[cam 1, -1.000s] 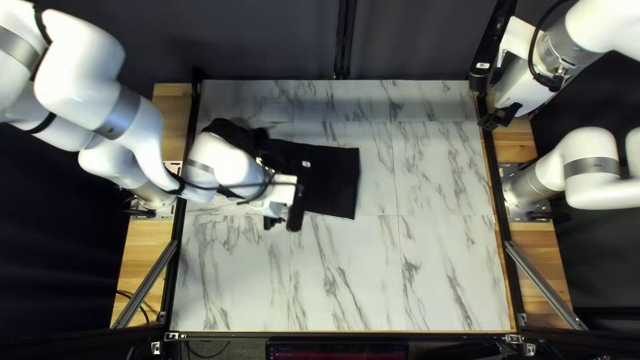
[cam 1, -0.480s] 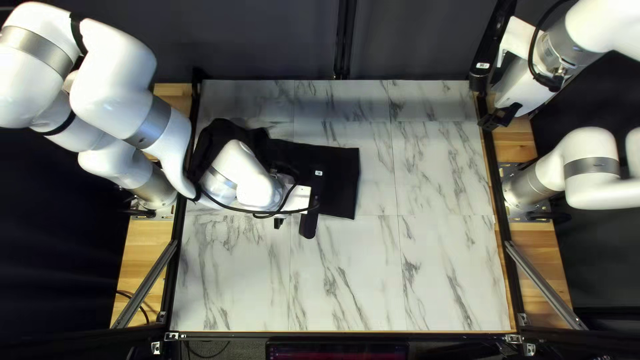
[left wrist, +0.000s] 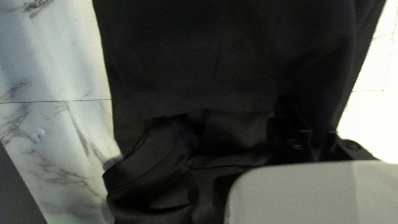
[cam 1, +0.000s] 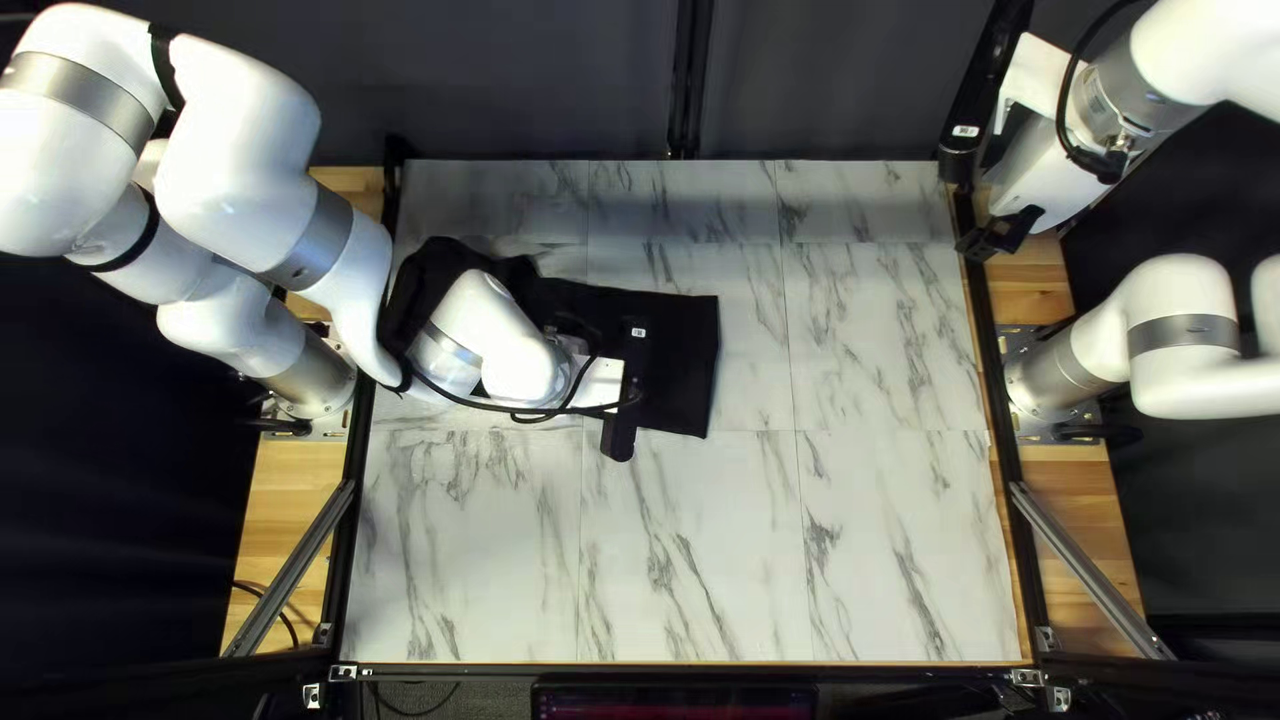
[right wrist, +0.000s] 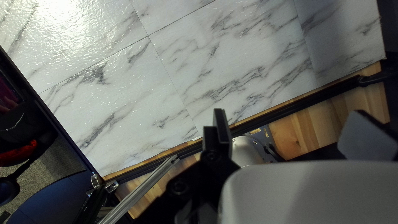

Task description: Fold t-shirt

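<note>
Toward the left edge of the tabletop (cam 1: 827,560), nearer the far edge than the near one, lies the black shirt (cam 1: 683,367), as the top left view has it: bunched by that edge, flatter toward the middle. The left hand (cam 1: 603,384) is over its near side; the right hand (cam 1: 1003,232) is at the right edge, near the far corner.

In the left wrist view, folded cloth surrounds the left hand (left wrist: 317,144); its opening and grip cannot be told.

In the right wrist view, the right hand (right wrist: 292,129) is spread wide, holding nothing.
</note>
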